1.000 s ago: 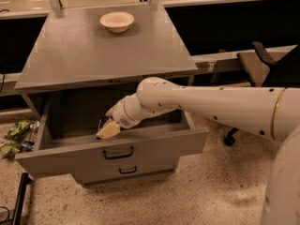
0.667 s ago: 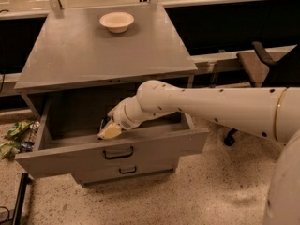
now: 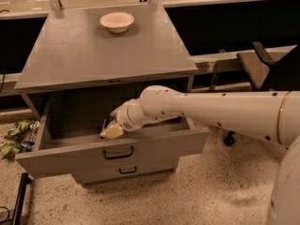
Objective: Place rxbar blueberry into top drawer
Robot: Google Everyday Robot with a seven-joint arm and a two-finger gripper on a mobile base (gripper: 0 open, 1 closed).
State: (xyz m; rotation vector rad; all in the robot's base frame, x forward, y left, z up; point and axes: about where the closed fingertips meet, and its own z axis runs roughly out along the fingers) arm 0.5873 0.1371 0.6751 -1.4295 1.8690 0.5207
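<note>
As gripper (image 3: 111, 131) sat inside open top drawer (image 3: 112, 150) w/ bar (image 3: 107, 123) at its tip, I couldn't tell claw state; nxt needed release, then w/draw.

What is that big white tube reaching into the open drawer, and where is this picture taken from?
The white tube is a robot's single arm. At its end sits the gripper, its hand, lowered inside the open top drawer of a grey cabinet. A dark shape at the gripper's tip may be the snack bar; I cannot tell. A cream bowl stands on the cabinet top. One camera took this, looking down at the cabinet's front; where it is mounted is unknown.
</note>
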